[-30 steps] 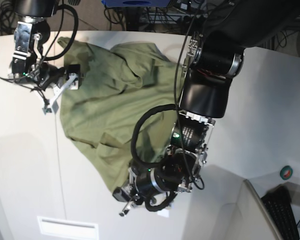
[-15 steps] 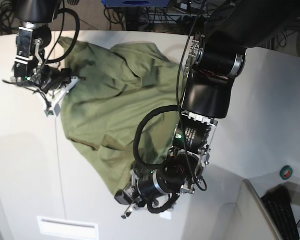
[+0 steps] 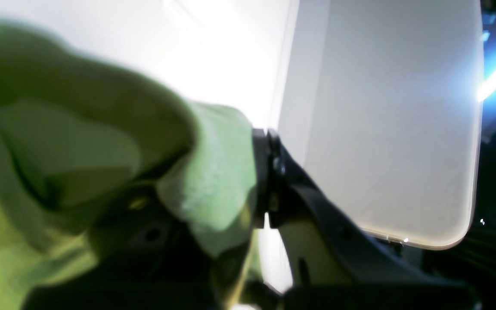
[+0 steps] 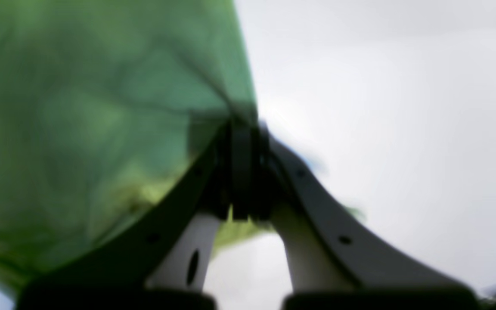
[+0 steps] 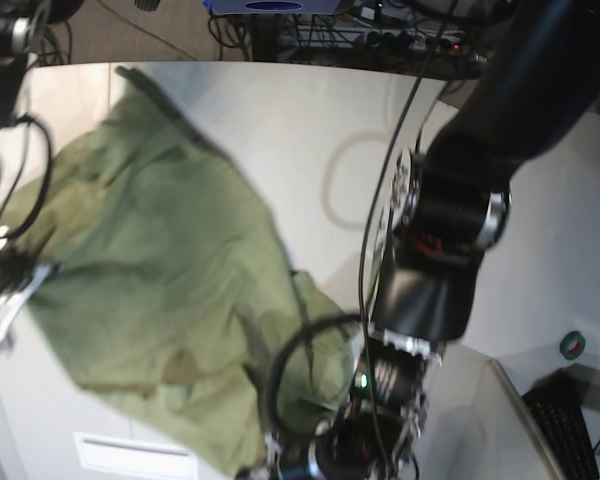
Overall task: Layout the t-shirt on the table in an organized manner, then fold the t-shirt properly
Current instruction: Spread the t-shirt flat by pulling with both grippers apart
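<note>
Both claws clenched on the t-shirt (image 5: 160, 290): left claw (image 3: 263, 181) pinches a bunched edge, right claw (image 4: 241, 168) another edge. Cloth stretched above the surface (image 5: 310, 110).

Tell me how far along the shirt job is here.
Done: both grips taken. The left gripper and right gripper are shut on the t-shirt. In hand: it hangs stretched between them over the table, still wrinkled. Left: laying it flat and every fold.
</note>
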